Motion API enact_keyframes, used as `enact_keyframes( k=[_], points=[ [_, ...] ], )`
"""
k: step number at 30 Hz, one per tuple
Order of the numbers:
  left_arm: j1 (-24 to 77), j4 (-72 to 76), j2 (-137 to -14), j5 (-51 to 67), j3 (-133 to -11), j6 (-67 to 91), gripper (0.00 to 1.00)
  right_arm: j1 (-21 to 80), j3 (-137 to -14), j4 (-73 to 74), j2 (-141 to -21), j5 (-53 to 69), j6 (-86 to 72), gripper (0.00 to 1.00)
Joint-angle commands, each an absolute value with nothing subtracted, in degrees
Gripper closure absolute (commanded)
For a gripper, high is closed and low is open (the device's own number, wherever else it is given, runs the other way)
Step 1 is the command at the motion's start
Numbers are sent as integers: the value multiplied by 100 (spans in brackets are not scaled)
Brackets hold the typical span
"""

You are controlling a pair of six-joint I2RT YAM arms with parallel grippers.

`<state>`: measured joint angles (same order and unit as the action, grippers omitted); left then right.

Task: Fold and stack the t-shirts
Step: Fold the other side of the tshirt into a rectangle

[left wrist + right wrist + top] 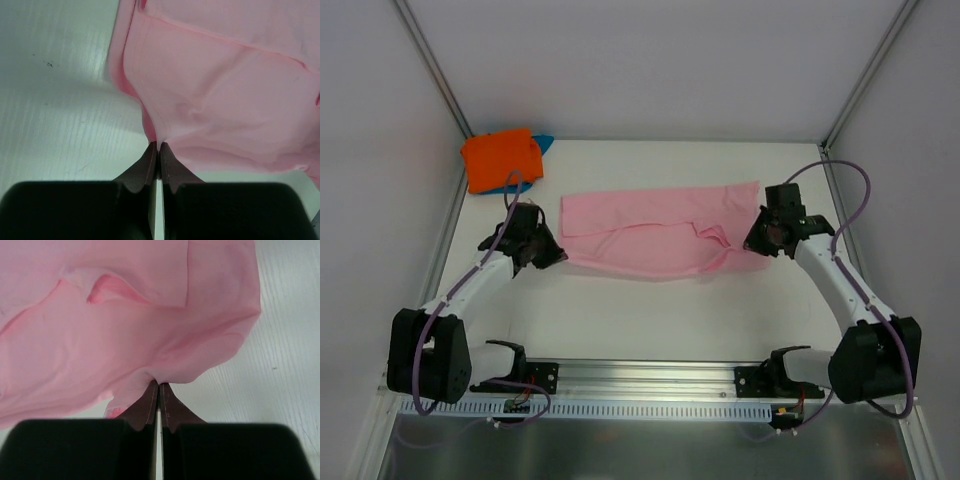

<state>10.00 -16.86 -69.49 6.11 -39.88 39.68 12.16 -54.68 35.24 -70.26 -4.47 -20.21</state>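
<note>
My left fingers (146,167) pinched the pink shirt (655,235) at its left end and my right fingers (172,410) at its right end, to keep it stretched on the counter (650,320) for a fold. The orange shirt (500,158) sat on the teal shirt (542,142) in the far-left corner, well apart, and bare counter lay on the near side.

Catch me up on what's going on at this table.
Both arms are working on the light pink t-shirt, which lies across the middle of the table, partly folded over itself. The left gripper is pinched shut on its left edge and the right gripper on its right edge. A folded orange t-shirt sits on a teal-blue t-shirt in the far left corner.
</note>
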Motion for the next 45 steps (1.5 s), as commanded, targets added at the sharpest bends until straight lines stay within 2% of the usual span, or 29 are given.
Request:
enact_keyframes(
  k=[1, 11, 21, 33, 34, 36, 37, 45],
  points=[
    [932, -1951, -7206, 387, -4463, 3858, 100, 967, -6238, 3288, -7478, -273, -1679, 100],
    [835, -1960, -8173, 308, -5273, 3902, 100, 545, -7838, 3287, -9078, 246, -1477, 99],
    [563, -1881, -9262, 351, -5967, 3885, 100, 220, -8920, 3305, -10361, 580, -1398, 99],
    [501, -1995, -10432, 659, -7127, 3815, 100, 141, -10598, 3533, -11924, 861, -1415, 99],
    [501, -1995, -10494, 685, -7180, 3788, 100, 141, -10887, 3559, -12057, 861, -1406, 78],
    [501, -2126, -10661, 755, -7364, 3727, 92, 132, -11117, 3568, -12277, 949, -1354, 24],
    [501, -2144, -10687, 773, -7400, 3709, 87, 132, -11188, 3560, -12391, 958, -1345, 1],
    [501, -1907, -10047, 501, -6979, 3665, 82, 132, -10566, 3287, -11655, 949, -1125, 1]
  ],
)
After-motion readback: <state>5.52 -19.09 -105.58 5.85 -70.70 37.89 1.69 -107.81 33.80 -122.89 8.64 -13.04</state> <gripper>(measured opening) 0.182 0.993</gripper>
